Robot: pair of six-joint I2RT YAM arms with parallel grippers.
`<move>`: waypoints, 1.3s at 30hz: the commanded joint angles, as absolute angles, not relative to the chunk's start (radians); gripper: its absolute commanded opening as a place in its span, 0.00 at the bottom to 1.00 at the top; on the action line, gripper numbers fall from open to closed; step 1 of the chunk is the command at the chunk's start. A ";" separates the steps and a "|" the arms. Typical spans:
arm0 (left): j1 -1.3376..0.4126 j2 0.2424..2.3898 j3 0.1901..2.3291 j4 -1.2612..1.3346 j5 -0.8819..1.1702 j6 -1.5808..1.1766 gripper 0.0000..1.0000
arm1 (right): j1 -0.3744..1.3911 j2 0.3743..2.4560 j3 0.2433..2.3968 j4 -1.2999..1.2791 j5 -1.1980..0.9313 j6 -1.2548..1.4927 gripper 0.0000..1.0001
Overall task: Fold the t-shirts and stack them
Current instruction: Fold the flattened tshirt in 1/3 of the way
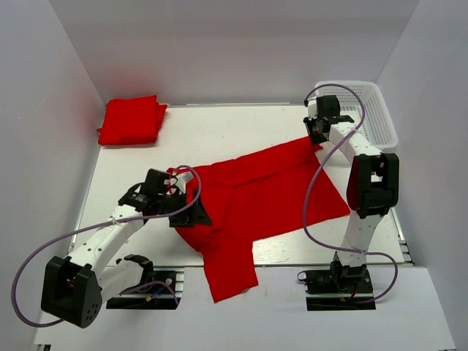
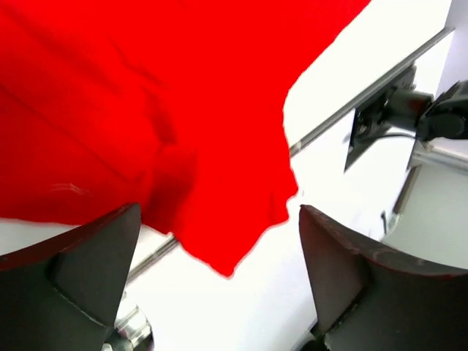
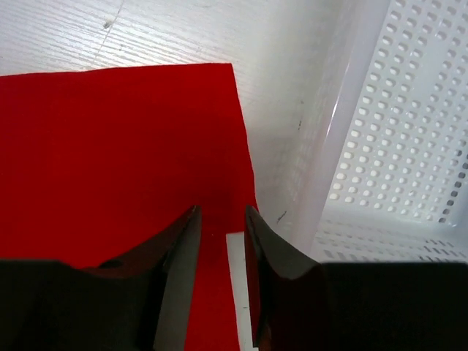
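- Hovering at the spread t-shirt's (image 1: pixel 270 194) left edge — the left gripper (image 2: pixel 219 216), jaws wide, holding nothing.
- Astride its far corner — the right gripper (image 3: pixel 221 212), jaws narrow; grip unclear.

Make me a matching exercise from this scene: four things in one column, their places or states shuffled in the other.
1 folded shirt
2 spread shirt
3 basket
4 left gripper

A far right corner of the table
B middle of the table, one part over the near edge
C far left corner of the table
D at the spread shirt's left side, open

Pairs: 1-C, 2-B, 3-A, 4-D
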State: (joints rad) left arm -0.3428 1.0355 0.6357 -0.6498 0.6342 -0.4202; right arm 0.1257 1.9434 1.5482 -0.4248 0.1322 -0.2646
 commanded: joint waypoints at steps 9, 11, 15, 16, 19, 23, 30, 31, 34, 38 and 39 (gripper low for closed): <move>-0.350 1.190 0.860 -0.654 0.476 -0.393 1.00 | 0.127 1.879 1.557 -0.443 0.081 -0.268 0.45; -0.350 1.229 0.897 -0.576 0.425 -0.437 1.00 | 0.133 1.882 1.563 -0.443 0.017 -0.273 0.49; -0.328 1.377 0.937 -0.485 0.264 -0.525 1.00 | 0.157 1.905 1.563 -0.431 -0.103 -0.244 0.90; -0.328 1.444 0.946 -0.459 0.194 -0.534 1.00 | 0.167 1.913 1.562 -0.425 -0.124 -0.235 0.90; -0.328 1.547 1.008 -0.427 0.126 -0.543 1.00 | 0.175 1.954 1.565 -0.414 -0.147 -0.201 0.90; -0.319 1.698 1.101 -0.416 0.051 -0.566 1.00 | 0.181 2.028 1.575 -0.373 -0.176 -0.143 0.90; -0.281 1.874 1.187 -0.475 -0.053 -0.609 1.00 | 0.179 2.131 1.603 -0.354 -0.172 -0.043 0.90; -0.269 1.887 1.196 -0.476 -0.054 -0.620 1.00 | 0.170 2.153 1.612 -0.354 -0.166 -0.008 0.90; -0.229 1.934 1.219 -0.476 -0.054 -0.620 1.00 | 0.169 2.199 1.640 -0.360 -0.127 0.041 0.90; -0.196 2.041 1.337 -0.466 -0.043 -0.585 1.00 | 0.158 2.255 1.701 -0.382 -0.077 0.132 0.90; -0.184 2.071 1.406 -0.453 -0.032 -0.569 1.00 | 0.153 2.263 1.727 -0.382 -0.083 0.143 0.90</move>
